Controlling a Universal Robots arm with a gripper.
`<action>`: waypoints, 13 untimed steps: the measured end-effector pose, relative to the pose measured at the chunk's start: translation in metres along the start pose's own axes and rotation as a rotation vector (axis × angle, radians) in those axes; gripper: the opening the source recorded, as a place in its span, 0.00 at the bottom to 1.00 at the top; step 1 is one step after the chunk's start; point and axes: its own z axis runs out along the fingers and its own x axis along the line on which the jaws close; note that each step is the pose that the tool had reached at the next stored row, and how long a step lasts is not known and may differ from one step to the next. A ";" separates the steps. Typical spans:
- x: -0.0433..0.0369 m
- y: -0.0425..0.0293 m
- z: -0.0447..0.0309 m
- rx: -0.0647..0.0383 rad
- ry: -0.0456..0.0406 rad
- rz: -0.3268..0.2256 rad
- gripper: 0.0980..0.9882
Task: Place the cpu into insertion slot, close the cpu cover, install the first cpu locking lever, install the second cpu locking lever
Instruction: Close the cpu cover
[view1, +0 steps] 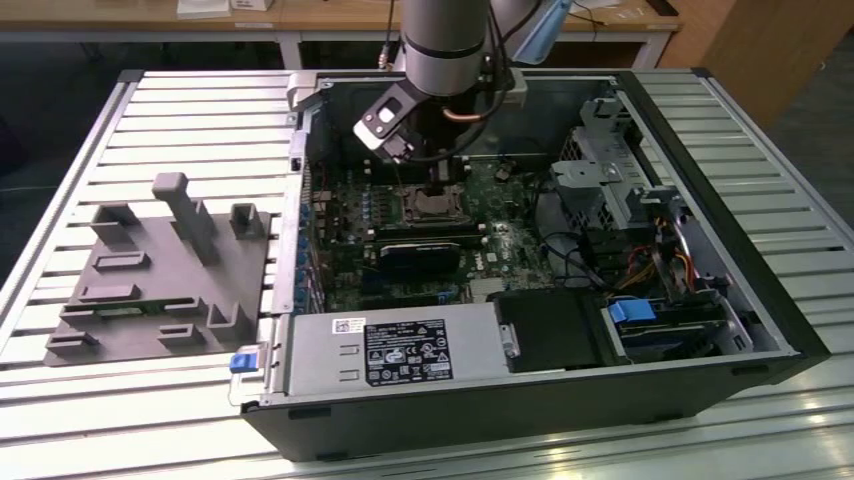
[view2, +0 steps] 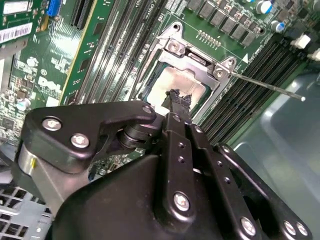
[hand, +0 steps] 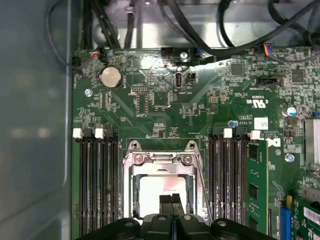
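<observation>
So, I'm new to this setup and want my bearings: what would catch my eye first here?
The arm reaching down into the open computer case stands out first in the exterior view. In the first wrist view its tool is poised at the silver cpu, framed by the cpu cover. A grey fixture tray lies at the exterior view's left.

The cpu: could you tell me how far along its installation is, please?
Looks nearly done: the cpu lies seated beneath the lowered cpu cover. In hand: the gripper, fingers together, is over the chip's middle. Left: a thin locking lever sticks out unlatched in the second wrist view, so the levers seem not yet installed.
</observation>
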 end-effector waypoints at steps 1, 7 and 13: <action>0.0000 0.0000 0.0000 0.001 0.0006 -0.018 0.01; -0.0001 0.0000 0.0002 0.007 0.0036 -0.126 0.01; -0.0001 0.0000 0.0004 0.012 0.0067 -0.231 0.01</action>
